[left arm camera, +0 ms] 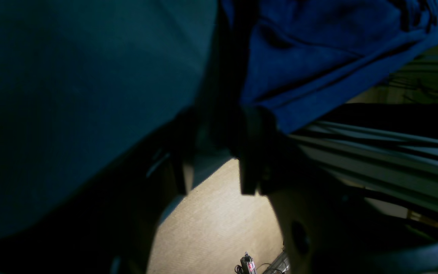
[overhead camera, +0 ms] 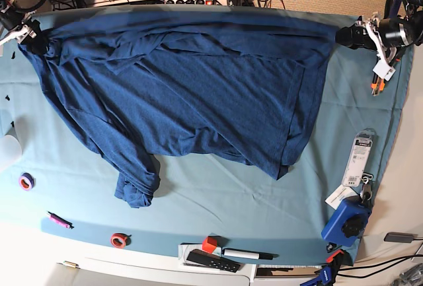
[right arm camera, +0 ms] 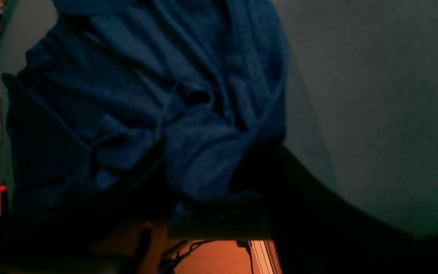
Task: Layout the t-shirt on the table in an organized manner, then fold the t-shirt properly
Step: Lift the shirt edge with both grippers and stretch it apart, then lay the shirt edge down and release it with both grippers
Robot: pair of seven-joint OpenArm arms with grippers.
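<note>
The dark navy t-shirt [overhead camera: 198, 94] lies spread wide across the teal-covered table [overhead camera: 218, 200], stretched between the two far corners, with one sleeve bunched toward the front left. My left gripper [overhead camera: 344, 36] sits at the shirt's far right corner. In the left wrist view its jaws [left arm camera: 217, 190] stand apart with floor showing between them, and the shirt's edge [left arm camera: 318, 49] rests against one finger. My right gripper [overhead camera: 32, 35] is at the far left corner. In the right wrist view bunched shirt fabric [right arm camera: 127, 95] fills the space in front of it and hides the jaws.
Along the front edge lie a purple tape roll [overhead camera: 26, 181], a pink marker [overhead camera: 58, 219], a red tape ring [overhead camera: 119, 240], a red cube [overhead camera: 209, 244], a black remote [overhead camera: 211, 260] and a pen [overhead camera: 248, 254]. A packaged item [overhead camera: 360, 159] and a blue tool [overhead camera: 346, 223] sit at the right edge.
</note>
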